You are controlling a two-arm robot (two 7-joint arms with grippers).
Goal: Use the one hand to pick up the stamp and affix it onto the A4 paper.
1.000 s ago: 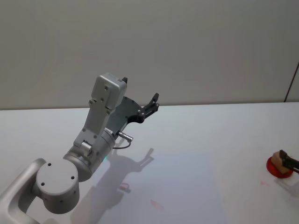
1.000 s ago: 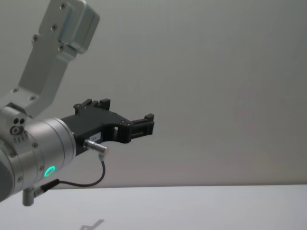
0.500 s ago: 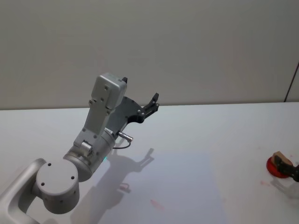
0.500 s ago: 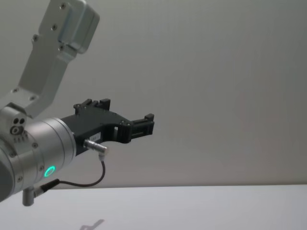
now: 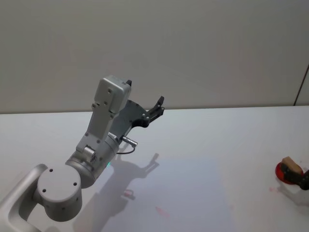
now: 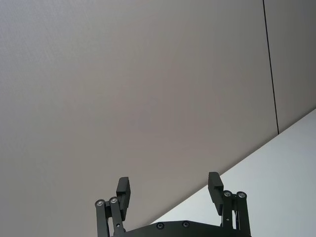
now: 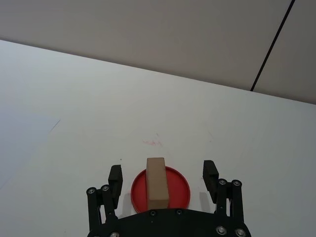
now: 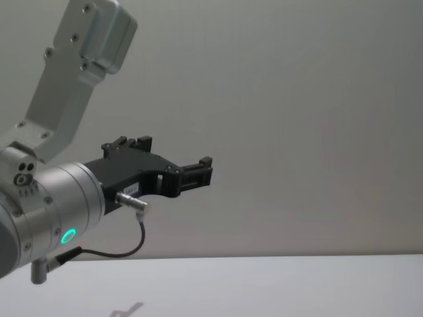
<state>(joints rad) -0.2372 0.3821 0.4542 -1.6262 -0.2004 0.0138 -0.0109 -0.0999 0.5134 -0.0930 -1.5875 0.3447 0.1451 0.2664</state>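
Note:
The stamp (image 5: 288, 170), a wooden block handle on a round red base, stands on the white table at the far right. In the right wrist view the stamp (image 7: 157, 183) sits between the spread fingers of my right gripper (image 7: 163, 174), which is open and touches nothing. A dark edge of the right gripper (image 5: 304, 181) shows just in front of the stamp at the frame's edge. The A4 paper (image 5: 186, 191) lies flat in the middle of the table. My left gripper (image 5: 157, 106) is held high above the table's left side, open and empty, its fingers (image 6: 123, 186) wide apart.
The left arm's grey body (image 5: 91, 159) rises over the table's left front and fills the left of the chest view, its gripper (image 8: 198, 173) pointing at the wall. Small red marks (image 5: 161, 211) lie on the paper. Faint red smudges (image 7: 152, 142) mark the table beyond the stamp.
My right gripper has come down a little around the stamp, leaving the stamp standing on the table. The left arm has not moved.

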